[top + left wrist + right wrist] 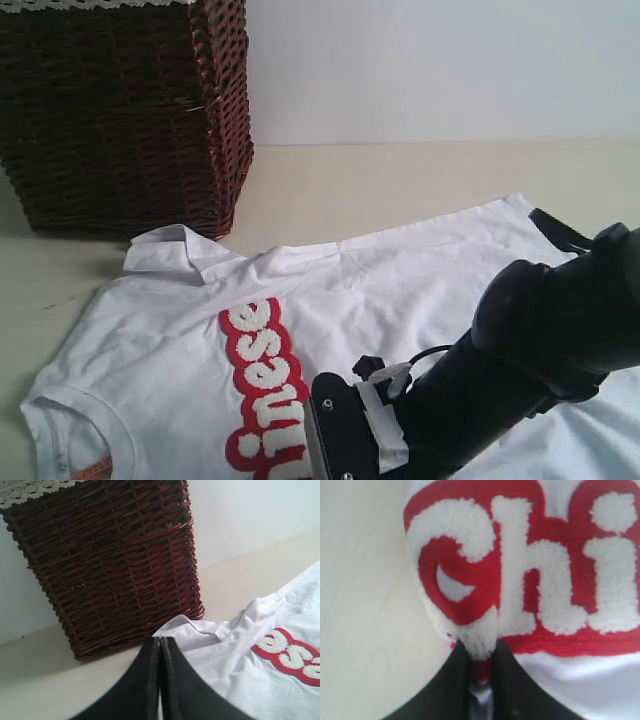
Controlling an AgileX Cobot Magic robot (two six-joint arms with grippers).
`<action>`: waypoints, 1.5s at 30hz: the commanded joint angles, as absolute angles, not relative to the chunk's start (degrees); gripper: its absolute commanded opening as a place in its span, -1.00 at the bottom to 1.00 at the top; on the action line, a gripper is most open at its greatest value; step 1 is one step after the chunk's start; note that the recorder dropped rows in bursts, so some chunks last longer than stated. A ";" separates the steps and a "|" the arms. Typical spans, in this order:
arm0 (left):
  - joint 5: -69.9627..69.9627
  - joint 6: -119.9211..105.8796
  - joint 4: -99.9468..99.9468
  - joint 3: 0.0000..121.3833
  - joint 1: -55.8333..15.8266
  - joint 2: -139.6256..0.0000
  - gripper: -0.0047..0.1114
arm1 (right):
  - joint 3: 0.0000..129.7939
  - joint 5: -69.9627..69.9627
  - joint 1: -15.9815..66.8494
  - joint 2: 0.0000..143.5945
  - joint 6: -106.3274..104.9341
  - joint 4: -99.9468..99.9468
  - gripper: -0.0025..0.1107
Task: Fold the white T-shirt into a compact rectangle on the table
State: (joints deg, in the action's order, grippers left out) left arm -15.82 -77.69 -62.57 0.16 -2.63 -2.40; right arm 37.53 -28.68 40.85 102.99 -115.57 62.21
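Wicker basket (130, 110) beside white T-shirt (400, 280), right arm (540, 340) across lettering (262, 370)

Backed by a plain, pale bluish-white wall (450, 60), bare and evenly lit. Meets the matte cream table (400, 180) along a soft, straight line. Holds, at the back left of the exterior view, a tall dark brown wicker basket (120, 110), tightly woven in horizontal bands, close to the wall. Trimmed along the top rim with white lace (30, 491). Lit softly and diffusely, with only a faint shadow on the table at the basket's foot.
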 commanded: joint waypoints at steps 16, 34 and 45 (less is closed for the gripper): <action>-15.82 -77.61 -62.62 0.00 -2.50 -1.97 -0.92 | 52.63 -28.14 40.43 103.80 -80.42 64.41 -0.96; -15.77 -77.73 -62.62 0.00 -2.50 -1.97 -0.92 | 55.80 -36.28 36.85 103.93 -64.17 36.28 -0.93; -15.77 -77.73 -62.62 0.00 -2.50 -1.97 -0.92 | 55.80 -32.26 36.85 104.17 -64.81 33.51 0.11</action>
